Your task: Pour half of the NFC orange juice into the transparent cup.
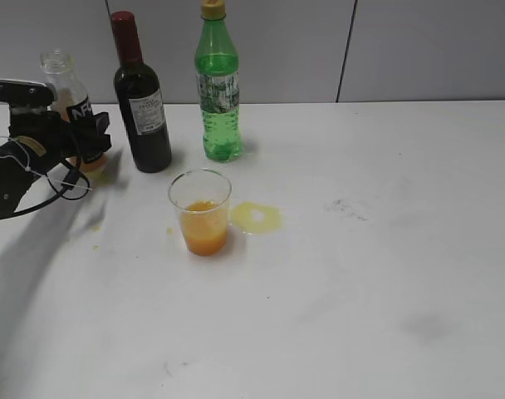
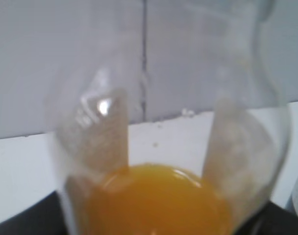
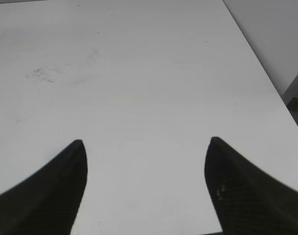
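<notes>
Juice already stands in the transparent cup [image 1: 200,211], filling roughly its lower third, at the centre-left of the worktop [image 1: 385,249]. The NFC orange juice [image 1: 74,112] stands upright at about ten o'clock from the cup, uncapped, with the left claw [image 1: 85,135] closed around its labelled body; in the left wrist view the bottle [image 2: 163,161] fills the frame between the two fingers [image 2: 102,132], orange liquid low inside it. A dark wine bottle [image 1: 140,96] and a green soda bottle [image 1: 218,83] stand at roughly eleven and twelve o'clock from the cup, and a yellow spill [image 1: 256,217] lies just beside it at three o'clock. The right claw [image 3: 144,171] hangs spread and empty over bare worktop. The pour appears finished and the bottle set down; the next move would call for releasing the grasp and backing away without tipping the bottle.
</notes>
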Robot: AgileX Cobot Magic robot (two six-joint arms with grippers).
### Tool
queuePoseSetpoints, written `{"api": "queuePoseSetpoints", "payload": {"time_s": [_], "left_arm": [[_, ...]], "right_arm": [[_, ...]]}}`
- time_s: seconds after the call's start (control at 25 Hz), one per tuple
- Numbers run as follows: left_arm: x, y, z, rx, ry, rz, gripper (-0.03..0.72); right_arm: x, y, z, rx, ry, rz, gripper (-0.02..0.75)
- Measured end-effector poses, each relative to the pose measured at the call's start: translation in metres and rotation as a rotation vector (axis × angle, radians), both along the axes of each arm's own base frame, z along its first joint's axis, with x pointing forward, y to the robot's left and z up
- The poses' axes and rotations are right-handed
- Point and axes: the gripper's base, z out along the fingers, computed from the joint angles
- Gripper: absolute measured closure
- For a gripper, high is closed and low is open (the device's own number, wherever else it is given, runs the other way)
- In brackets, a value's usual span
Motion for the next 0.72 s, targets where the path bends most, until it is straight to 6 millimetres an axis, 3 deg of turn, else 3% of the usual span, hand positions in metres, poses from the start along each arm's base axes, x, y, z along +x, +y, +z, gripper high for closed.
{"api": "queuePoseSetpoints", "payload": {"time_s": [0.24, 0.48, 0.72], "left_arm": [[-0.004, 0.001, 0.023, -0.003, -0.032, 0.002, 0.043], [-0.019, 0.002, 0.058, -0.016, -0.112, 0.001, 0.03], [-0.027, 0.005, 0.117, -0.035, -0.272, 0.004, 0.033]], "right_arm": [[0.0, 0.0, 0.0, 0.0, 0.0, 0.0, 0.167], [0.0, 0.0, 0.0, 0.0, 0.0, 0.0, 0.167], [0.0, 0.0, 0.0, 0.0, 0.0, 0.0, 0.167]]}}
